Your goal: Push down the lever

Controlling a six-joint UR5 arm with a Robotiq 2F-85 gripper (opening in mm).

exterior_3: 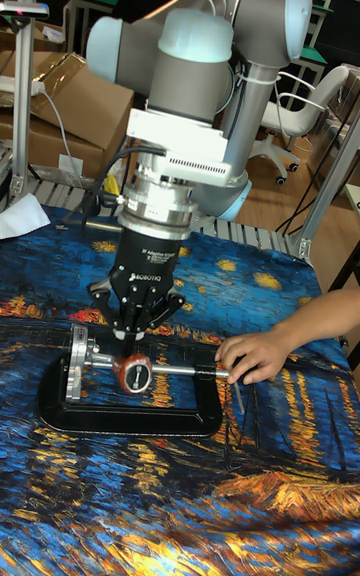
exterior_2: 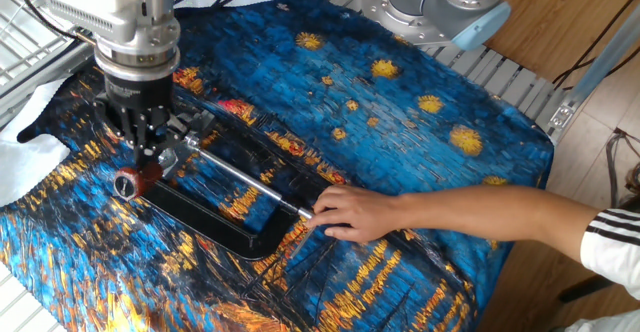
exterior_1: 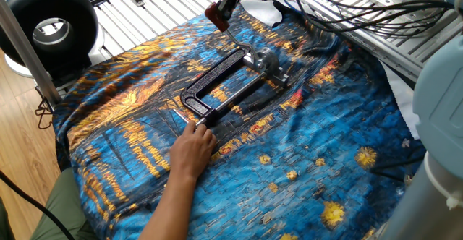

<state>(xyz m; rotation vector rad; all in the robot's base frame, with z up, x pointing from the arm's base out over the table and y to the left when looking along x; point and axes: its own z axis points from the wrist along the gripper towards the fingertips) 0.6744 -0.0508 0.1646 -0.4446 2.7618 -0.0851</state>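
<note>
Blue-gold painted cloth over slatted table | wood floor | pincer pressed together above lever

arm: bent over, wrist vertical | pincer: pointing straight down, fingers drawn close together

In the tall fixed view the gripper points straight down with its fingers drawn together just above the dark red tip of the lever, over the black clamp frame, while a person's hand rests at the frame's right end on the blue patterned cloth.
</note>
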